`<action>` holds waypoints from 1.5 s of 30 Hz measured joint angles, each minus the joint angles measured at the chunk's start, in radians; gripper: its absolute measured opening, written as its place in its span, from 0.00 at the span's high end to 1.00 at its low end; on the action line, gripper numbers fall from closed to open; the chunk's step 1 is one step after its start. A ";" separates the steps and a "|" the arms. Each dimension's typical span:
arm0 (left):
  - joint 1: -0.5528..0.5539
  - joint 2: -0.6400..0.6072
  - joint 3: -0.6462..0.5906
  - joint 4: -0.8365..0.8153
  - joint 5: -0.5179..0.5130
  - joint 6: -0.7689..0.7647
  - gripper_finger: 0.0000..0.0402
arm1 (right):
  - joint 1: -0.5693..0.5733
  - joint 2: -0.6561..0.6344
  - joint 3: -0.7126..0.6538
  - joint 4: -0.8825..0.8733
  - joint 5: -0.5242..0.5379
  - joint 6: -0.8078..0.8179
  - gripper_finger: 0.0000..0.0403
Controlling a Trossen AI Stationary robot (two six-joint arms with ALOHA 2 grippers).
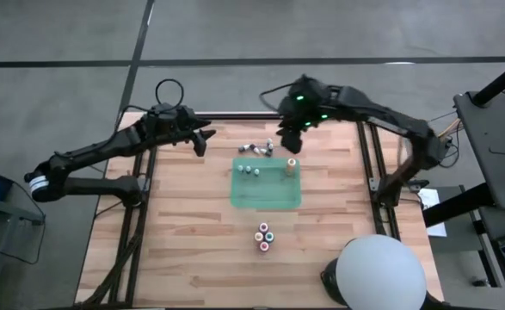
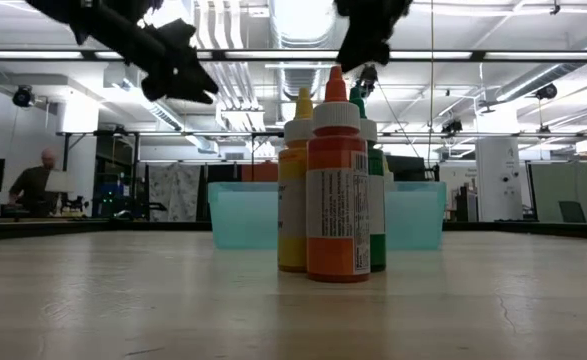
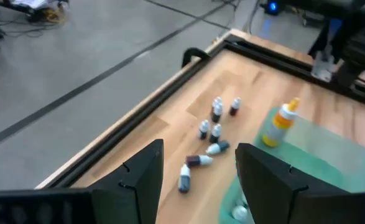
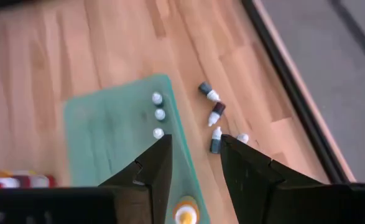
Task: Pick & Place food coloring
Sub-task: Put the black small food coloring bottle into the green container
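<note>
Clearly the pull-back: the right end effector [image 1: 288, 142], fingers spread, hovers over tiny pale-capped food-coloring bottles [image 4: 214, 118] scattered on the wooden worktop [image 1: 166, 224] beside the translucent green tray [image 1: 269, 196]. Next, move away to the right. Left end effector [image 1: 202, 138] moves, spread.

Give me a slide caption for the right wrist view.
Open right gripper above loose small bottles beside the green tray holding three.
</note>
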 joint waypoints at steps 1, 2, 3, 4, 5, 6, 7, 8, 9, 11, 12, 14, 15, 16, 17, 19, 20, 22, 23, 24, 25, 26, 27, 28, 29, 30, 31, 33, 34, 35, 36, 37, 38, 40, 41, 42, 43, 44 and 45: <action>0.013 0.001 -0.022 0.032 0.008 -0.001 0.57 | -0.003 -0.029 -0.011 0.004 0.000 0.014 0.67; 0.028 0.001 -0.047 0.069 0.021 -0.001 0.57 | -0.004 -0.056 -0.020 0.007 0.000 0.029 0.67; 0.044 0.001 -0.074 0.109 0.037 -0.001 0.57 | -0.004 -0.082 -0.028 0.008 0.002 0.045 0.66; 0.059 0.001 -0.101 0.153 0.058 -0.002 0.57 | -0.004 -0.106 -0.035 0.014 0.003 0.060 0.65; 0.073 0.001 -0.126 0.195 0.082 -0.002 0.57 | -0.004 -0.131 -0.037 0.018 0.003 0.077 0.65; 0.088 0.001 -0.151 0.233 0.104 -0.002 0.57 | -0.004 -0.154 -0.037 0.022 0.005 0.091 0.64; 0.103 0.001 -0.173 0.266 0.126 -0.002 0.57 | -0.003 -0.176 -0.037 0.025 0.014 0.108 0.63; 0.118 0.001 -0.194 0.295 0.147 -0.001 0.57 | -0.003 -0.197 -0.036 0.026 0.031 0.127 0.63; 0.132 0.002 -0.214 0.317 0.169 0.003 0.57 | -0.003 -0.216 -0.035 0.027 0.048 0.147 0.62; 0.157 0.010 -0.249 0.351 0.218 0.031 0.57 | -0.004 -0.250 -0.035 0.032 0.069 0.181 0.60; 0.169 0.015 -0.263 0.355 0.238 0.049 0.57 | -0.004 -0.267 -0.035 0.035 0.085 0.197 0.60; 0.194 0.028 -0.287 0.354 0.276 0.089 0.57 | -0.004 -0.301 -0.035 0.039 0.118 0.234 0.58; 0.206 0.038 -0.294 0.360 0.289 0.104 0.57 | -0.003 -0.318 -0.035 0.041 0.134 0.250 0.57; 0.218 0.050 -0.301 0.359 0.302 0.116 0.57 | -0.003 -0.332 -0.035 0.043 0.150 0.265 0.57; 0.231 0.063 -0.306 0.356 0.315 0.124 0.57 | -0.003 -0.345 -0.035 0.044 0.167 0.281 0.56; 0.254 0.094 -0.309 0.370 0.346 0.135 0.57 | -0.003 -0.364 -0.035 0.045 0.200 0.301 0.55; 0.264 0.112 -0.310 0.388 0.367 0.145 0.57 | -0.003 -0.373 -0.035 0.044 0.214 0.310 0.54; 0.281 0.154 -0.311 0.427 0.392 0.160 0.57 | -0.003 -0.386 -0.035 0.046 0.236 0.323 0.53; 0.288 0.177 -0.311 0.443 0.402 0.166 0.57 | -0.003 -0.392 -0.035 0.046 0.243 0.332 0.53; 0.294 0.200 -0.311 0.467 0.408 0.168 0.57 | -0.003 -0.394 -0.035 0.047 0.245 0.340 0.52; 0.298 0.223 -0.311 0.498 0.414 0.168 0.57 | -0.003 -0.395 -0.034 0.048 0.246 0.346 0.52; 0.303 0.248 -0.311 0.531 0.427 0.168 0.57 | -0.003 -0.395 -0.034 0.047 0.246 0.351 0.52; 0.305 0.272 -0.311 0.550 0.442 0.168 0.57 | -0.003 -0.394 -0.034 0.047 0.246 0.357 0.52; 0.307 0.298 -0.311 0.571 0.457 0.168 0.57 | -0.003 -0.391 -0.034 0.047 0.246 0.363 0.52; 0.307 0.324 -0.311 0.598 0.469 0.168 0.57 | -0.003 -0.390 -0.034 0.047 0.246 0.367 0.52; 0.307 0.348 -0.311 0.620 0.479 0.168 0.57 | -0.003 -0.388 -0.034 0.047 0.246 0.369 0.52; 0.306 0.372 -0.311 0.643 0.490 0.168 0.57 | -0.003 -0.385 -0.034 0.048 0.247 0.369 0.52; 0.307 0.413 -0.311 0.680 0.499 0.169 0.57 | -0.003 -0.380 -0.034 0.047 0.247 0.369 0.52; 0.307 0.431 -0.311 0.696 0.511 0.170 0.57 | -0.003 -0.376 -0.034 0.047 0.247 0.369 0.52; 0.307 0.448 -0.309 0.713 0.520 0.174 0.57 | -0.003 -0.375 -0.034 0.046 0.247 0.369 0.52; 0.307 0.463 -0.307 0.720 0.534 0.184 0.57 | -0.003 -0.374 -0.034 0.046 0.246 0.369 0.52; 0.307 0.476 -0.303 0.721 0.551 0.203 0.57 | -0.003 -0.374 -0.034 0.046 0.246 0.370 0.52; 0.307 0.490 -0.298 0.721 0.569 0.229 0.57 | -0.003 -0.375 -0.034 0.046 0.246 0.371 0.52; 0.307 0.516 -0.287 0.723 0.591 0.293 0.57 | -0.003 -0.377 -0.034 0.047 0.246 0.382 0.52; 0.307 0.530 -0.281 0.722 0.594 0.319 0.57 | -0.003 -0.377 -0.034 0.046 0.246 0.389 0.52; 0.307 0.543 -0.274 0.721 0.594 0.333 0.57 | -0.003 -0.377 -0.034 0.046 0.246 0.393 0.52; 0.307 0.558 -0.264 0.720 0.594 0.334 0.57 | -0.003 -0.377 -0.034 0.045 0.246 0.394 0.52; 0.307 0.571 -0.253 0.720 0.595 0.333 0.57 | -0.003 -0.377 -0.034 0.045 0.246 0.394 0.52; 0.308 0.584 -0.240 0.721 0.602 0.330 0.57 | -0.003 -0.377 -0.034 0.044 0.246 0.394 0.52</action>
